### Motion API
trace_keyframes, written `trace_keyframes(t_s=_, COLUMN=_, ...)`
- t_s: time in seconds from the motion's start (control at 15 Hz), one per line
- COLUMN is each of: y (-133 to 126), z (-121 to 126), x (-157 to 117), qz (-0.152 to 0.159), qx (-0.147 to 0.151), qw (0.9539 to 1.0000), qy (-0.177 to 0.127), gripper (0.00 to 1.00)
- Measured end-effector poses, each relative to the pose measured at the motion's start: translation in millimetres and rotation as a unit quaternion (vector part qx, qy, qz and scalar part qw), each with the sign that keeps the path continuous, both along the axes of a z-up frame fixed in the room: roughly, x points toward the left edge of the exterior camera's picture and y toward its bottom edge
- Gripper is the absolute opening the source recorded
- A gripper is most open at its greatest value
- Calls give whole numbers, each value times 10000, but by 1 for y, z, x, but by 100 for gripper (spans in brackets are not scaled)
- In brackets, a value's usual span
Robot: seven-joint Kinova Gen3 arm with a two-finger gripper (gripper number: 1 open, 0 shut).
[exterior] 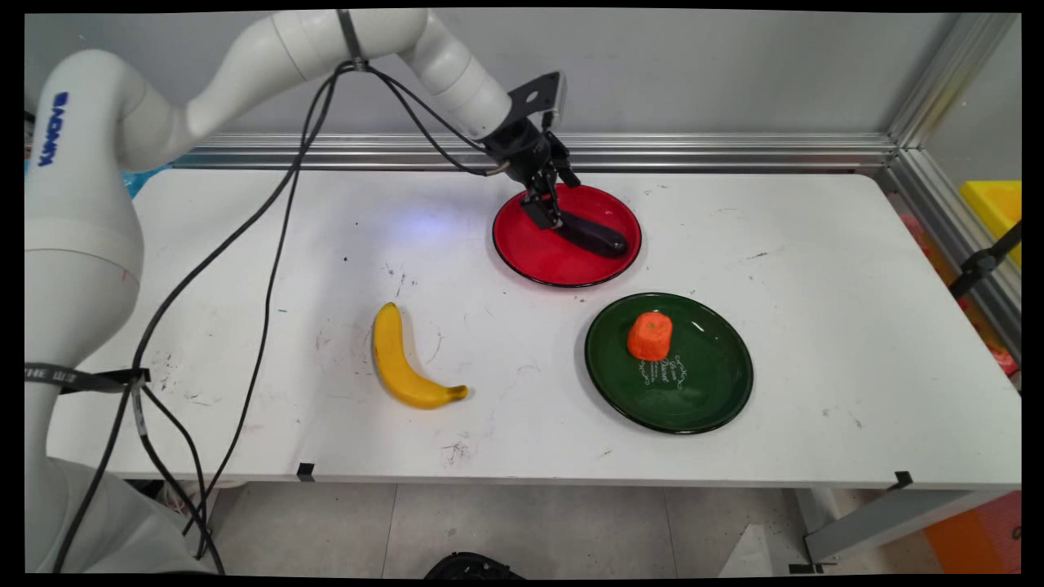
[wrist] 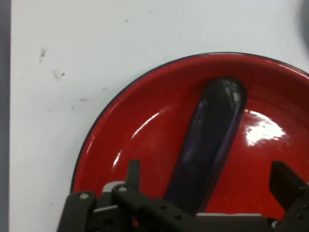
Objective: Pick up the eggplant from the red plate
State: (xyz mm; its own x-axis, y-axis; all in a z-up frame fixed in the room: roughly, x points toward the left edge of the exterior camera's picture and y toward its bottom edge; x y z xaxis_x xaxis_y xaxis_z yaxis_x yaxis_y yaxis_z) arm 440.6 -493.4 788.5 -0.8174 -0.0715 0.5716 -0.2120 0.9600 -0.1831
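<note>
gripper (exterior: 545, 205): low over red plate (exterior: 534, 253), at the plate's back-left part; fingers spread, one either side of the aubergine's near end. Hand view: left finger (wrist: 133, 171) & right finger (wrist: 285, 181) stand apart w/ dark body between. Contact w/ the pads: can't tell, so not clamped as far as shown.
aubergine (exterior: 594, 235): dark purple, long, lies flat in red plate, runs from under the gripper toward plate's right rim. Lying lengthwise w/ one end at the fingers means they straddle its narrow width, not its length.
red plate: landmark; shallow, dark-rimmed, glossy; sits toward back of white table (exterior: 816, 269). Rim keeps the aubergine from rolling off.
green plate (exterior: 710, 383): just front-right of red plate, rims near but apart. Holds an orange carrot stub (exterior: 650, 335) upright on its flat cut face, hence stable; stub sits on the side nearer red plate.
banana (exterior: 401, 360): yellow, on bare table, well front-left of red plate; rests on its side, curve opening to the right, tip pointing toward green plate.
arm: comes in from left of red plate, wrist angled down, cables trailing.
</note>
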Motion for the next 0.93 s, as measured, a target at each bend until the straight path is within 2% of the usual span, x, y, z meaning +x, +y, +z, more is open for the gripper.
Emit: trace_keyframes(t_s=0.93, y=-30, z=-39, x=-17, qz=-46, qx=177, qw=9998, qy=119, gripper=100)
